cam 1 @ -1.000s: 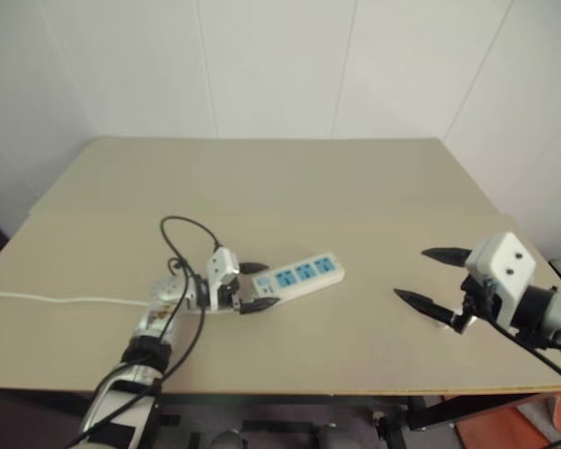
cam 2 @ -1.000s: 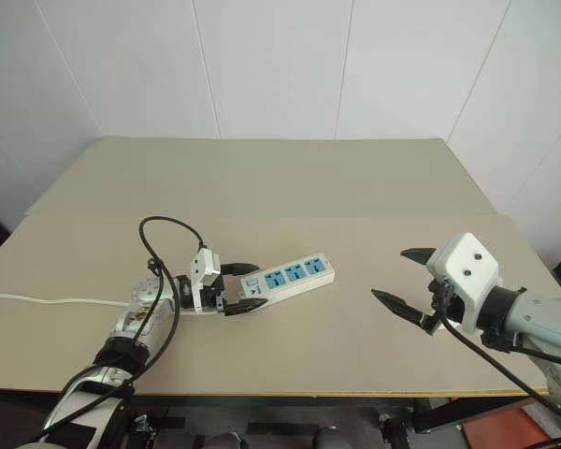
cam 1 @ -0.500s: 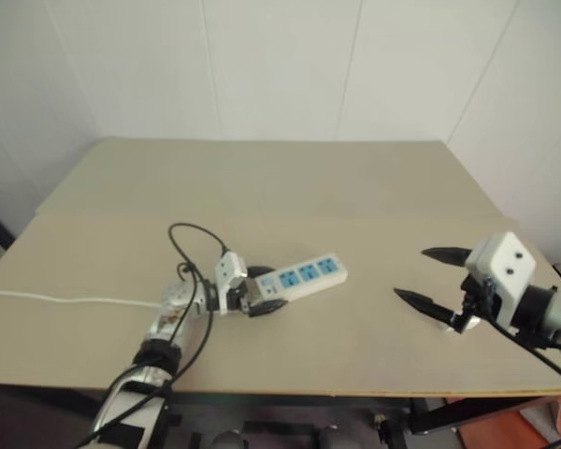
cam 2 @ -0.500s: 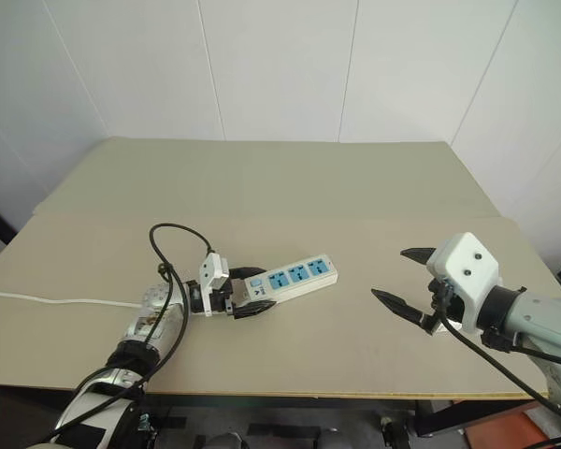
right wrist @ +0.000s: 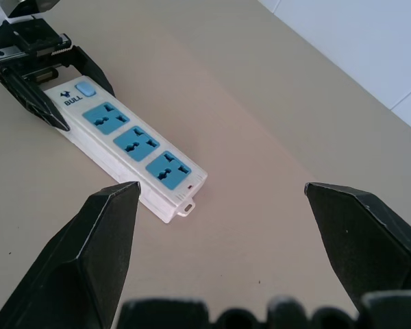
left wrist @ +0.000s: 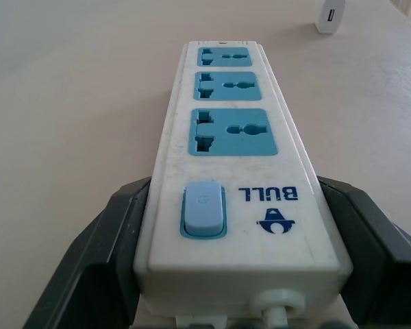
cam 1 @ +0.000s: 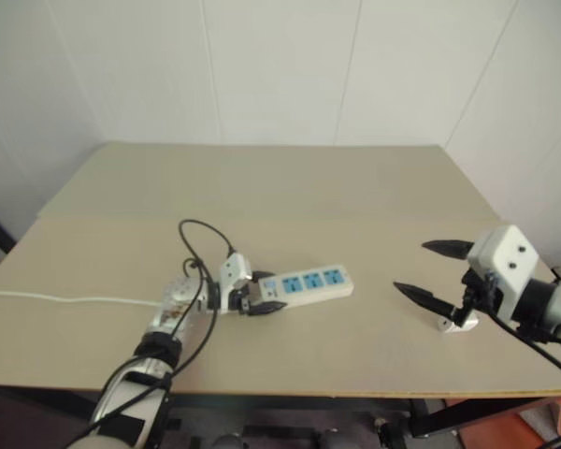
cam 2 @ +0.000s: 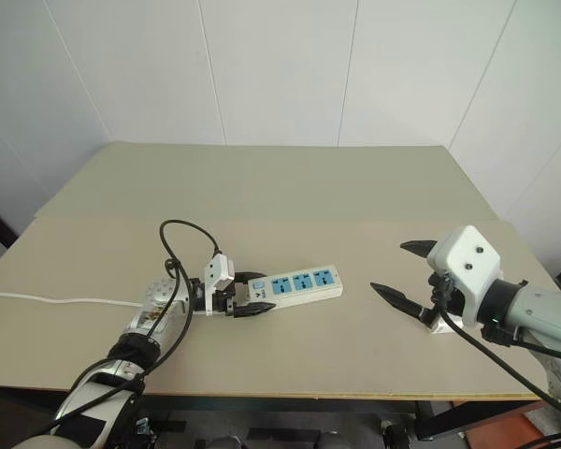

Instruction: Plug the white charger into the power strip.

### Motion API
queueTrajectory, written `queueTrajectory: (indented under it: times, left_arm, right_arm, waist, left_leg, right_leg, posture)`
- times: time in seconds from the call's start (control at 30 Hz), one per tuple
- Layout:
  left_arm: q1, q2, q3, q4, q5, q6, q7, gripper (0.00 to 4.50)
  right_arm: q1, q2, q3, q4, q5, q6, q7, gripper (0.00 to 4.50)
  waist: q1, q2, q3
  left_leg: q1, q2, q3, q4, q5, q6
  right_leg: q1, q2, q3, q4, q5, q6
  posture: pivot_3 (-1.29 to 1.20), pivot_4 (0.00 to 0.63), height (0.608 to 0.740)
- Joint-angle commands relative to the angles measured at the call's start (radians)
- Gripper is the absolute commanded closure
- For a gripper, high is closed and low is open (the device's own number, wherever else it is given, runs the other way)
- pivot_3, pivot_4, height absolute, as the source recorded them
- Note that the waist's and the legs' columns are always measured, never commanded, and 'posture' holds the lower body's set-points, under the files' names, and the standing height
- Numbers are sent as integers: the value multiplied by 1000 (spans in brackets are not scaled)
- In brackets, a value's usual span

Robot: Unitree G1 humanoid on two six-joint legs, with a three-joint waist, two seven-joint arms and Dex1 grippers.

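I am in a bare test room, some kind of lab: plain white panelled walls [cam 2: 280, 65] meet in a corner behind one beige table [cam 2: 290, 178], whose far edge runs along them. My cabled arms reach over its near edge.

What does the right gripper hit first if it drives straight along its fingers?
Probably bare table just beyond the far end of the power strip. The right gripper is open and aims down past that end; depth is unclear, so the strip's end might be clipped.
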Motion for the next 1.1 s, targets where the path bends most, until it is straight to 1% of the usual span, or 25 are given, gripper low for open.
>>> queueTrajectory:
  times: [0.03,0.17,0.3,0.47,0.57,0.63,0.7,0.8,0.97,1.1]
  left_arm:
    - [28,24,-35,-60,0,17,-81,1223]
    - [39,44,-41,-143,-25,36,-128,1223]
    - [62,56,-49,-219,-42,74,-156,1223]
    - [77,59,-71,-213,-13,59,-157,1223]
    - [74,52,-74,-203,-7,57,-142,1223]
    - [73,46,-77,-194,0,53,-129,1223]
    - [69,36,-81,-180,6,51,-118,1223]
    - [64,24,-81,-167,9,55,-105,1223]
    - [58,15,-85,-156,16,52,-91,1223]
    - [66,15,-90,-168,16,57,-86,1223]
  right_arm:
    - [-8,-38,-41,26,1,-21,33,0]
    - [4,-125,-54,109,-26,-83,155,0]
    - [-10,-246,-9,237,-73,-158,297,0]
    - [-49,-385,114,371,-160,-276,449,0]
    - [-113,-427,217,435,-235,-331,474,0]
    - [-176,-436,299,478,-284,-352,497,0]
    - [-267,-423,399,536,-361,-375,514,0]
    - [-379,-397,509,609,-443,-403,551,0]
    - [-478,-356,617,706,-550,-458,589,0]
    - [-491,-348,660,736,-595,-494,631,0]
  waist:
    - [-1,0,0]
    - [0,0,0]
    - [-1,0,0]
    - [-1,0,0]
    - [-2,0,0]
    - [0,0,0]
    - [-2,0,0]
    - [1,0,0]
    - [2,1,0]
    - [3,1,0]
  left_leg:
    - [0,0,0,0,0,0]
    - [-1,0,0,0,0,0]
    - [-2,0,1,0,0,0]
    - [-3,0,1,0,0,0]
    - [-3,0,2,0,0,0]
    - [-3,0,1,0,0,0]
    - [-5,0,2,0,0,0]
    - [-6,0,2,1,0,0]
    - [-7,0,2,1,0,0]
    - [-7,0,2,1,0,0]
  right_leg:
    - [0,0,0,0,0,0]
    - [-1,0,0,0,0,0]
    - [-3,0,0,0,0,0]
    - [-4,0,0,0,0,0]
    - [-4,0,0,0,0,0]
    - [-4,0,0,0,0,0]
    - [-6,0,0,0,0,0]
    - [-8,-1,0,0,0,0]
    - [-9,-1,0,0,0,0]
    - [-9,-1,0,0,0,0]
  posture:
    - [0,150,740]
    - [0,150,740]
    - [0,150,740]
    - [0,150,740]
    - [0,150,740]
    - [0,150,740]
    - [0,150,740]
    - [0,150,740]
    - [0,150,740]
    - [0,150,740]
